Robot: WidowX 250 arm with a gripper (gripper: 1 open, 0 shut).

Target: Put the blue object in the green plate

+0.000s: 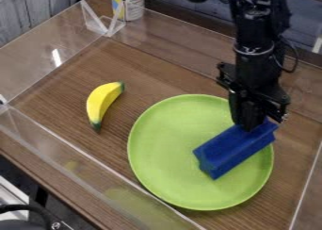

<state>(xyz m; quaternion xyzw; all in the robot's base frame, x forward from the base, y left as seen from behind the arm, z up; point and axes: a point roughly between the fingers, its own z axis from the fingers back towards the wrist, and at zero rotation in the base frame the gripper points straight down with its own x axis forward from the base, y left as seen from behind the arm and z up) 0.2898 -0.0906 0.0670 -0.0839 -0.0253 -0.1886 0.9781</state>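
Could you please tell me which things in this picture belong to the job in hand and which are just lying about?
Part of the job:
- royal-blue ridged rectangular block
- large round lime-green plate
- black gripper

Lying about:
- yellow banana
- metal can with a white, yellow and blue label

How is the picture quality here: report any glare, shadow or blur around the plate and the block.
Camera view: even, soft lighting; the green plate and blue block are sharp, with no motion blur. The block throws only a faint shadow onto the plate. The gripper is dark, so its jaws are hard to read. Pale reflections streak the clear enclosure wall at lower left; the banana looks crisp.
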